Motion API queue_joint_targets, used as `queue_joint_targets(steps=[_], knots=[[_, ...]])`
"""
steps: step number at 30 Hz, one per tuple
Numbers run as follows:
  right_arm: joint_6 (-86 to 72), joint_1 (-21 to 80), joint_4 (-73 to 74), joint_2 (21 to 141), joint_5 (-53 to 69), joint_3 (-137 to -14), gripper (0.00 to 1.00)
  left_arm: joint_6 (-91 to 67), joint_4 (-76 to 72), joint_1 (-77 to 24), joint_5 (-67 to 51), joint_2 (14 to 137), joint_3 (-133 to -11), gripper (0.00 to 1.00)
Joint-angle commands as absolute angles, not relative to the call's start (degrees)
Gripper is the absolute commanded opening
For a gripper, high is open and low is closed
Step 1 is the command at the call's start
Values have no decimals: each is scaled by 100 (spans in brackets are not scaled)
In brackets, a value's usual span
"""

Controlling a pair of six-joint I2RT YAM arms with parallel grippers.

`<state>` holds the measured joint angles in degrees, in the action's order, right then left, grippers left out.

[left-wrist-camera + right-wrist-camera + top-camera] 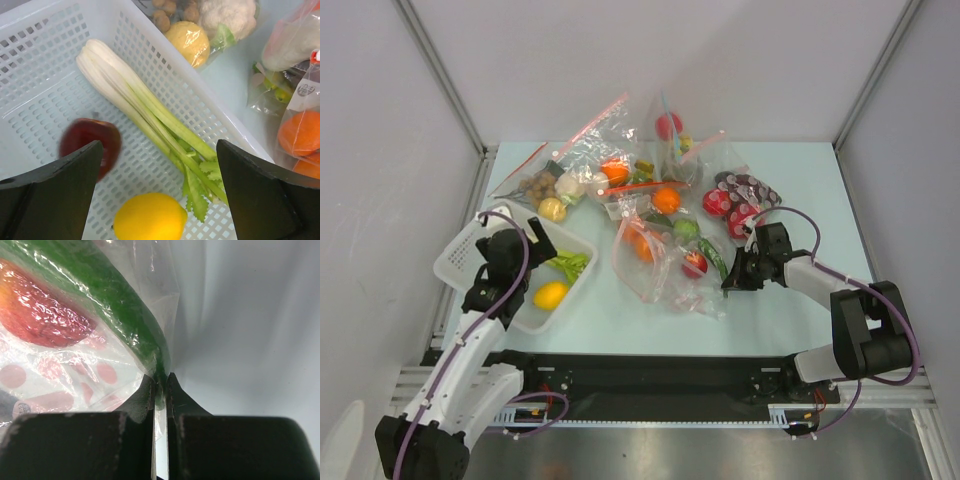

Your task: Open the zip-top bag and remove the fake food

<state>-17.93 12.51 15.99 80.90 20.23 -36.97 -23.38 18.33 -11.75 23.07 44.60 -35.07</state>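
Lying diagonally in the basket [45, 65], the celery [145, 115] points white end upper-left in the left wrist view, by apple [92, 142] and lemon [149, 216]. Left gripper [159, 150] gapes above; right gripper [160, 385] pinches the bag's [665, 280] edge.

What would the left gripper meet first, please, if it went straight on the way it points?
Most likely the celery lying in the white basket, though the lemon is close and depth is unclear.

My left arm [455, 372] and right arm [815, 272]: white links, black joints, looping purple cables [526, 250]; fingers [50, 195], matte black wedges.
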Motion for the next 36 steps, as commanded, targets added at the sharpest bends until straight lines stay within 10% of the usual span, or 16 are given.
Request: queue_joint_targets(steps=[1,36], knots=[[-1731,1222,1564,7998,2048,-3850,0,-2294,1468,-1125,2365,4289,-3489,100],[-1714,1195,1679,7945,2039,-3893,0,-1081,-1002,-4175,-773,6152,-4016,60]])
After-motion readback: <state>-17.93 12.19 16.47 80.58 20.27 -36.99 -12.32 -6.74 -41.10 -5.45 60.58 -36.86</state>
